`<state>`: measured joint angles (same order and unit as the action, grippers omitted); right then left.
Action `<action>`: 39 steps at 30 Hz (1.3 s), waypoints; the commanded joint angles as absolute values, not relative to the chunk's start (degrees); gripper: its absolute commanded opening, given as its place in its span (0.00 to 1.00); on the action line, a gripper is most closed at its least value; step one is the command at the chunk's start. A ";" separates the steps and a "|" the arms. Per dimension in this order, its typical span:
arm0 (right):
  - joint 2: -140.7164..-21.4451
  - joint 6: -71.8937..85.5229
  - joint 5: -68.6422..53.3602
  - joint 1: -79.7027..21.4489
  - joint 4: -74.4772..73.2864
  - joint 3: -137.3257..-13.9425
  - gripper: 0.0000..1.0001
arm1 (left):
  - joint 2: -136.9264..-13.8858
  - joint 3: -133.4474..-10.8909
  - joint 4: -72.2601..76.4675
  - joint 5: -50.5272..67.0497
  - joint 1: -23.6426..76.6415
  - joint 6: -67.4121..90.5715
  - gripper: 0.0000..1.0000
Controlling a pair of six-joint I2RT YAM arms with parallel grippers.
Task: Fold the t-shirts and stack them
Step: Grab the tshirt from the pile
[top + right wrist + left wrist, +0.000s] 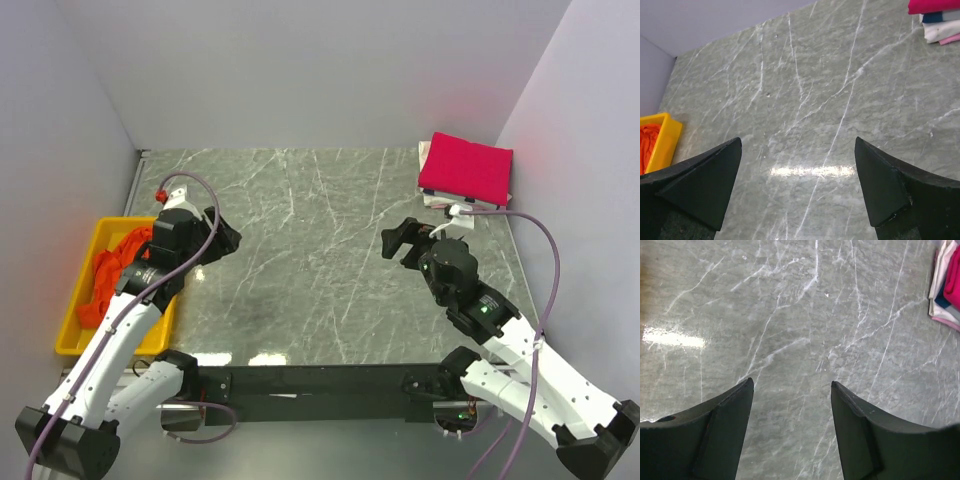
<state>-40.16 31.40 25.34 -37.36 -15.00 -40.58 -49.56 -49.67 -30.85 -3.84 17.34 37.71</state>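
While both arms hang over bare stone with nothing in their grasp, the work appears to stand between one shirt and the next. The table (330, 250), a grey-green marbled slab, fills the scene, and every place here is given relative to it.

A yellow tray (68, 335) sits at the table's left edge. At the table's far right corner lies the magenta-pink t-shirt (465, 168), folded into a neat rectangle on top of a small pile of other folded cloth (940, 27) in white, blue and pale pink. That shirt looks finished and stacked.

The orange t-shirt (112, 272) lies crumpled and unfolded inside the tray, so it is judged to be the piece left to do.

The left end effector (222, 240) is released, its jaws spread wide and empty. It hangs above the table's left part, a little in from the edge where the tray sits. The orange t-shirt is near it but not touching.

The right end effector (400, 240) is also released and empty, its jaws fully apart. It hangs above the table's right part, near the magenta-pink t-shirt but apart from it.

The likely next move calls for the left arm to turn toward the table's left edge and lower into the tray. It would then pinch the orange t-shirt at a hem or shoulder, so the shirt can be drawn out and spread flat on the table's middle.
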 commanded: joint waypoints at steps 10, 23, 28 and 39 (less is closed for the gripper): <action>-43.24 26.63 20.40 -37.27 -19.69 -45.18 1.00 | -55.10 -58.96 -42.69 -24.08 17.49 50.09 0.96; -45.88 26.37 10.64 -37.27 -18.81 -44.30 1.00 | -74.41 -60.92 -51.07 -32.44 -15.28 65.30 0.92; -45.88 26.63 7.39 -37.18 -18.72 -43.77 1.00 | -85.24 -59.59 -50.01 -31.30 -20.82 70.22 0.92; -41.40 26.46 6.68 -37.26 -18.46 -42.36 1.00 | -97.30 -60.74 -46.32 -26.37 -22.50 69.44 0.40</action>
<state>-42.96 27.14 6.76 -37.36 -20.23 -42.63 -97.36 -60.27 -47.37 -28.45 -22.06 70.17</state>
